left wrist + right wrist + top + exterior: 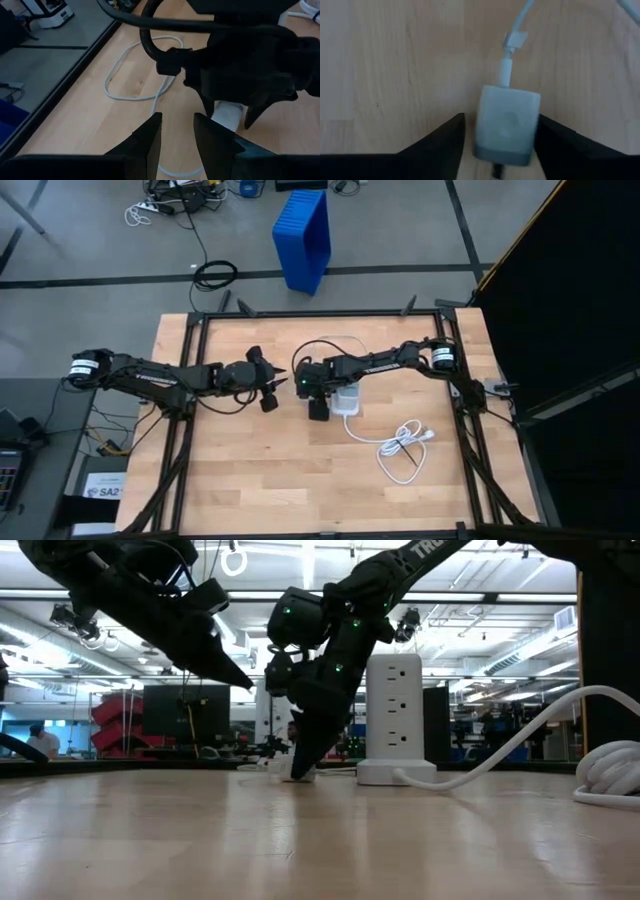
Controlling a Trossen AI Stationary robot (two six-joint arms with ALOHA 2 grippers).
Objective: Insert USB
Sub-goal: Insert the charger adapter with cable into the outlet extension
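The thin white USB cable [506, 70] lies on the wooden bench [250, 480] near its middle, a little toward the far edge. One end is plugged into a small white charger block [507, 125]. From there the cable runs away across the wood, and the left wrist view shows it lying in a loose loop on the boards.

The right gripper [318, 408] points down onto the bench with its tips at the surface. Its two dark fingers stand on either side of the charger block. One finger looks to be against the block and the other sits just beside it, so I cannot tell whether the block is truly clamped.

Just beside this gripper, near the middle of the bench, stands a white socket tower [395, 710], upright with its outlets stacked one above another. A thick white power cord [400, 442] leaves its base and lies coiled nearer the front right corner.

The left gripper [177, 132] hangs above the bench, just left of the right gripper and facing it. Its fingers are parted by a narrow gap with nothing between them.
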